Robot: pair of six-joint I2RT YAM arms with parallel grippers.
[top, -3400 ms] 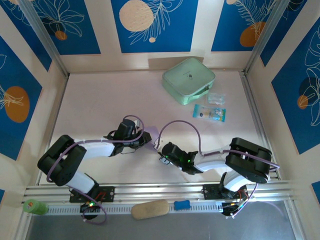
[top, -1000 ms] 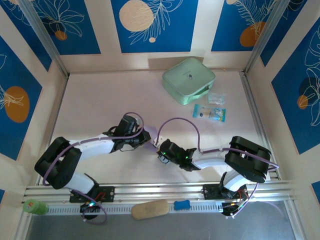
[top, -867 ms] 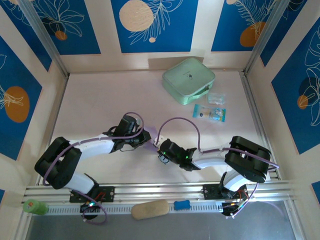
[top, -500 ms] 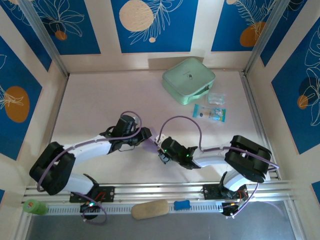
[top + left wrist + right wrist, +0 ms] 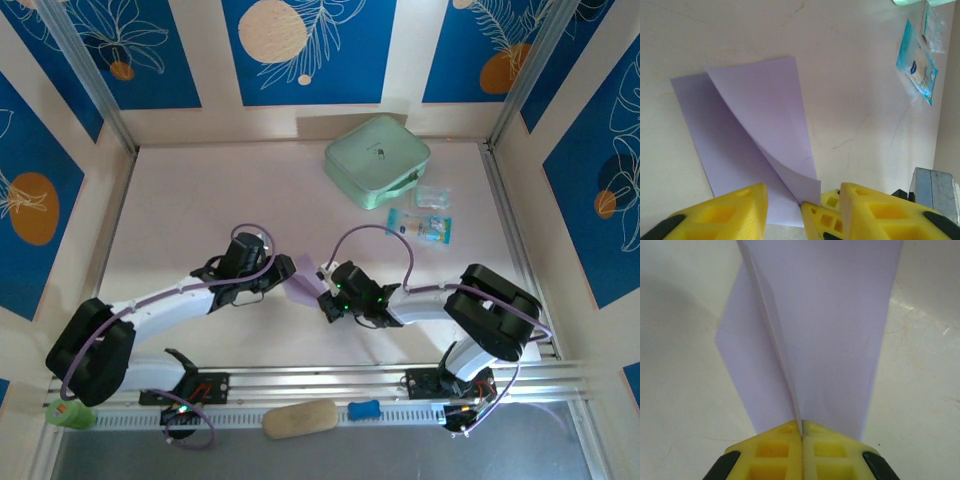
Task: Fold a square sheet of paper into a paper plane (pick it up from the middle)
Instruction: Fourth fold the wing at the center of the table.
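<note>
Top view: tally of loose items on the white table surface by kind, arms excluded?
purple paper: 1
mint-green case: 1
packets: 2 (blue packet, clear packet)
total: 4

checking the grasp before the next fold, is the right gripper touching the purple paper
Touching. The right wrist view shows the right gripper shut on a raised edge of the square sheet of paper, which is pinched in its closed jaws.
</note>
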